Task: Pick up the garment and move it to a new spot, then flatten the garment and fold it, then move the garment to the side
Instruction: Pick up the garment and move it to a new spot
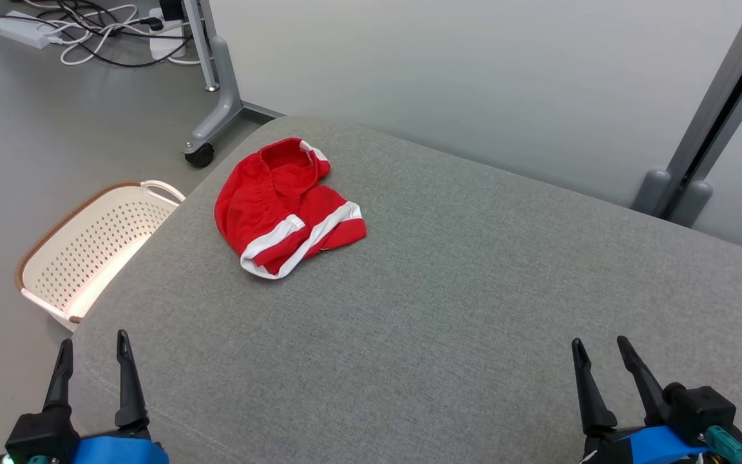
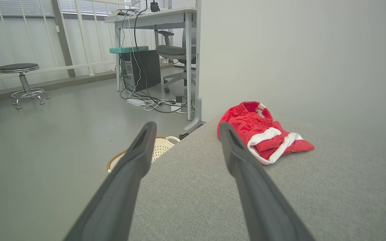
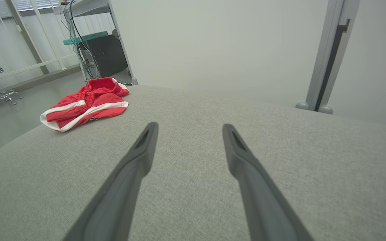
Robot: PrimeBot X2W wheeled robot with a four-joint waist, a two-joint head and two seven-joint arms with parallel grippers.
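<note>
I see both hands low at the near edge of the grey counter (image 1: 442, 290). My left hand (image 1: 94, 338) is by the near left corner. Its two dark fingers stand wide apart, with nothing between them. My right hand (image 1: 599, 340) is farther along the near edge, toward the right side. Its fingers are spread apart too, and it holds nothing.

The garment (image 1: 281, 206) is red with white stripes. It lies in a crumpled heap on the counter, close to the left edge and toward the far left corner. It is well apart from both hands.

In the left wrist view, the left hand (image 2: 186, 125) points past the left edge, and the garment (image 2: 260, 134) lies just to the right of one finger's tip. In the right wrist view, the right hand (image 3: 189, 124) points across the bare cloth top, and the garment (image 3: 85, 103) sits far off to the upper left.

A white basket (image 1: 87, 248) with a brown rim stands on the floor beside the counter's left edge. A tangle of cables (image 1: 100, 32) lies on the floor beyond the far left corner.
</note>
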